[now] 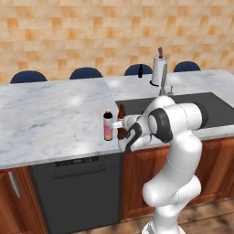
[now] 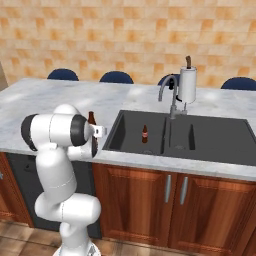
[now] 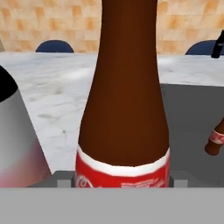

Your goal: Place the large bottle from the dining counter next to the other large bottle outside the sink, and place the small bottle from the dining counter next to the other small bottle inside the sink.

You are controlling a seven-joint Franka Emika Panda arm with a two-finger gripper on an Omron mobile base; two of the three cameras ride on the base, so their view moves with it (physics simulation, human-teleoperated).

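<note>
The large brown bottle (image 1: 121,115) with its red label (image 3: 122,171) stands upright on the counter just left of the sink (image 1: 215,109), close beside the pale pink dark-capped bottle (image 1: 108,126). My gripper (image 1: 122,133) is shut on the brown bottle's lower body, one finger on each side; my hand hides its base. In the hand view the brown bottle (image 3: 124,100) is close up and the pink bottle (image 3: 13,140) is at the left edge. The small black bottle (image 1: 140,70) stands on the far dining counter (image 1: 55,114). A small red-labelled bottle (image 2: 145,134) stands inside the sink.
A curved chrome faucet (image 2: 170,95) and a paper towel roll (image 2: 188,82) stand behind the sink. Dark blue stools (image 1: 86,73) line the far side of the counter. A dark dishwasher front (image 1: 77,192) sits below the counter edge.
</note>
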